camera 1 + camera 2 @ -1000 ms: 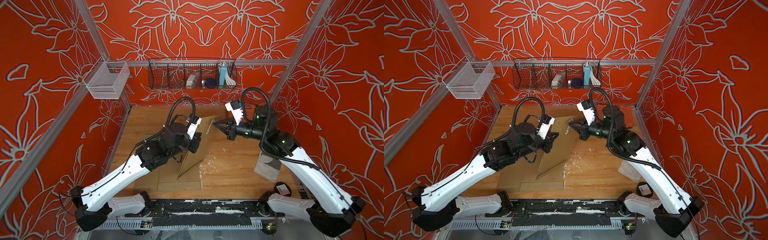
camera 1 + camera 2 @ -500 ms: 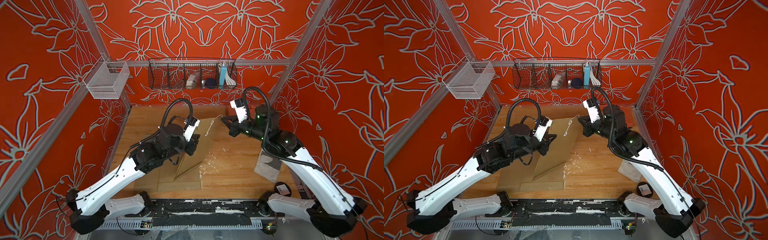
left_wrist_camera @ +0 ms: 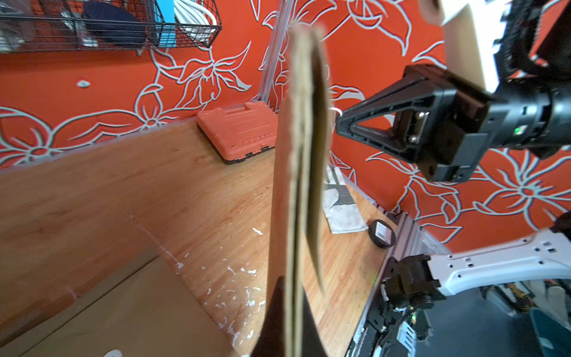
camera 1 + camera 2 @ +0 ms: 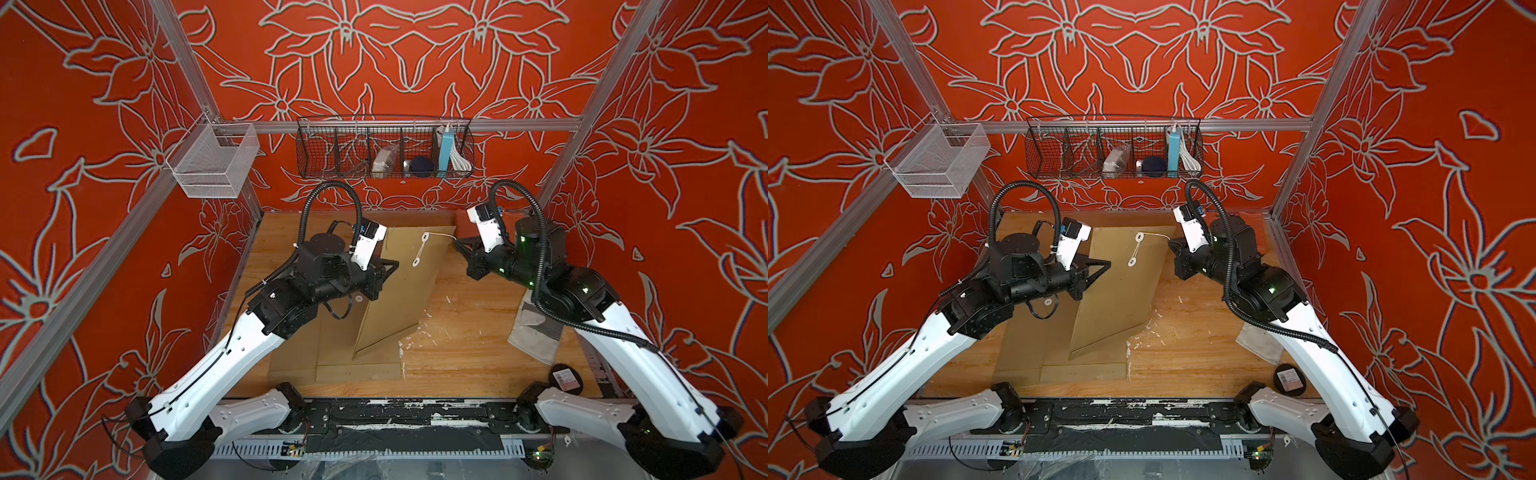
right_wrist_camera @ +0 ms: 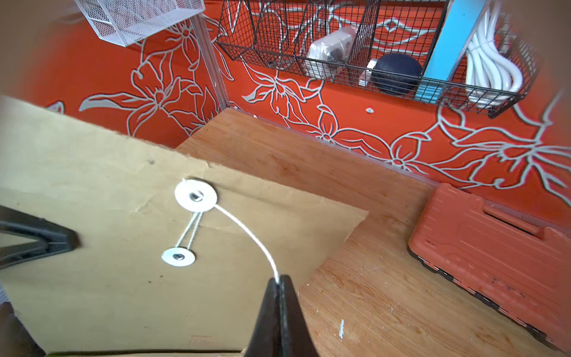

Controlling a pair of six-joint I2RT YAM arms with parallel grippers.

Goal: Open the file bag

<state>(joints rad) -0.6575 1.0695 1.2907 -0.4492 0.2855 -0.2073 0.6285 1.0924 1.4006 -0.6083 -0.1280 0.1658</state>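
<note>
Red walls with a pale flower pattern stand around a wooden desk (image 4: 465, 332). Above its middle, toward the far edge, a flat brown kraft-paper file bag (image 4: 399, 291) hangs in the air and does not lie on the desk. It stands steeply on its edge, and its lower corner points down toward some flat brown cardboard sheets (image 4: 299, 353) near the front edge. Whether the corner touches them cannot be told.

The left gripper (image 4: 392, 264) is pressed together on the bag's side edge, and the left wrist view shows the paper layers rising between its fingers. The right gripper (image 5: 279, 281) is pinched on the free end of a thin white string (image 5: 247, 235). This string runs in a soft curve to the upper white round disc (image 5: 195, 195) on the flap. From there two strands go to the lower white disc (image 5: 178, 256), so the fastening looks not fully unwound.

The bag seems light and thin, stiff enough to keep its shape but easy to bend or crease. A hold on the edge, away from the flap, looks suitable. The string is fine and probably slippery, so a firm pinch near its end is sensible. A hard pull may tear a disc from the paper, so it appears better to guide the string around the discs.

An orange plastic tool case (image 5: 488, 247) lies at the far right corner, well apart.
</note>
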